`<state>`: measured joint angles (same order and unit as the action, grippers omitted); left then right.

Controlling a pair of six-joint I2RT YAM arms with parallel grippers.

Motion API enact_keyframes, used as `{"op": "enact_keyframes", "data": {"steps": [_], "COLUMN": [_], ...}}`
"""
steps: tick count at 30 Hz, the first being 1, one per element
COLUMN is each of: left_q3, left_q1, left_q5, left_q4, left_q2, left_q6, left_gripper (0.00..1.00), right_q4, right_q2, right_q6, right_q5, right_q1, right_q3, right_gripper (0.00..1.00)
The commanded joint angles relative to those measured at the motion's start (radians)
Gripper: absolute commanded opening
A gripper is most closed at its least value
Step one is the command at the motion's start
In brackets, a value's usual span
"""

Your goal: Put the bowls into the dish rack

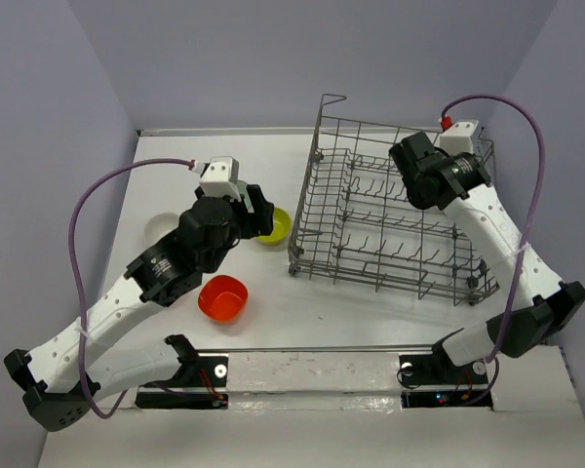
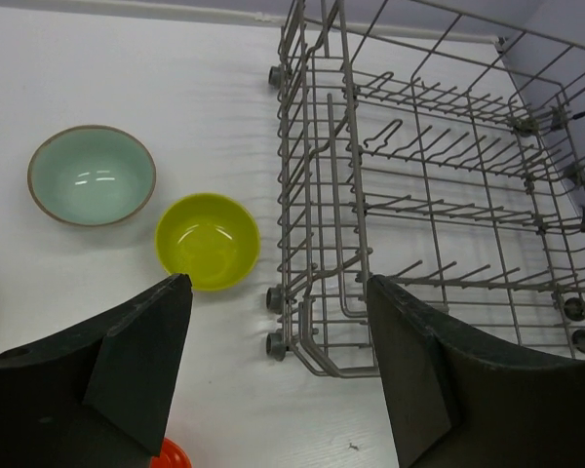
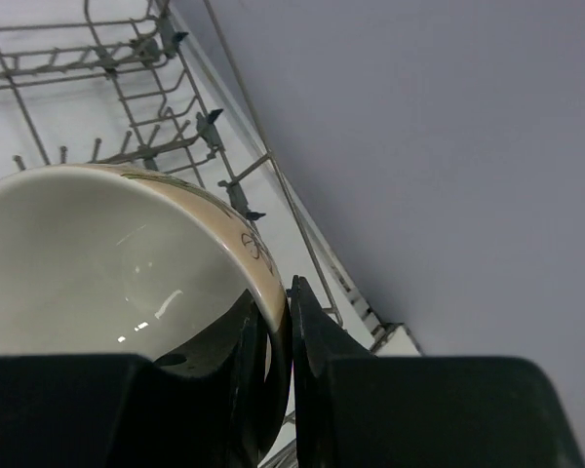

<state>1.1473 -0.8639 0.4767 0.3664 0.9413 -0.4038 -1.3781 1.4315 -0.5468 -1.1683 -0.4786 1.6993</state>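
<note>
Top view: white table. The grey wire dish rack stands right of centre. The left gripper hangs over the table just left of the rack, jaws over the lime-yellow bowl. The orange-red bowl, a rounded square, sits nearer the arm bases, apart from the rack. The pale teal bowl is just left of and behind the lime-yellow bowl, partly hidden by the left arm. The right gripper is over the rack's far right corner; its jaw state is not readable here.

Left wrist view: jaws spread wide above the table. The lime-yellow bowl is upright just beside the rack's outer wall, and the teal bowl is upright further left, not touching it. A sliver of the orange-red bowl shows at the bottom edge.

Right wrist view: jaws closed on the rim of a cream bowl with a tan, patterned outside, one jaw inside and one outside. Rack wires and tines lie behind the bowl, with a grey-purple wall beyond.
</note>
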Motion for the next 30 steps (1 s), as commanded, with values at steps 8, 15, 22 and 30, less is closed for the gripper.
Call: {"op": "enact_keyframes", "data": {"steps": [8, 15, 22, 30], "left_q3": [-0.156, -0.198, -0.184, -0.164], "left_q1": [-0.003, -0.001, -0.001, 0.003], "left_q5": [-0.061, -0.107, -0.102, -0.116], "left_q4": [-0.127, -0.135, -0.095, -0.070], "left_q2": [-0.110, -0.170, -0.185, -0.180], "left_q6": [-0.007, -0.017, 0.022, 0.071], "left_gripper": [0.83, 0.84, 0.86, 0.87], "right_q4": [0.123, 0.304, 0.373, 0.410], "right_q2": [-0.075, -0.194, -0.171, -0.088], "right_q6": [0.117, 0.317, 0.392, 0.423], "right_q5": [-0.212, -0.310, -0.378, -0.425], "right_q1": [0.092, 0.123, 0.141, 0.161], "right_q3": [-0.265, -0.466, -0.524, -0.535], "right_gripper": [0.01, 0.01, 0.01, 0.01]}}
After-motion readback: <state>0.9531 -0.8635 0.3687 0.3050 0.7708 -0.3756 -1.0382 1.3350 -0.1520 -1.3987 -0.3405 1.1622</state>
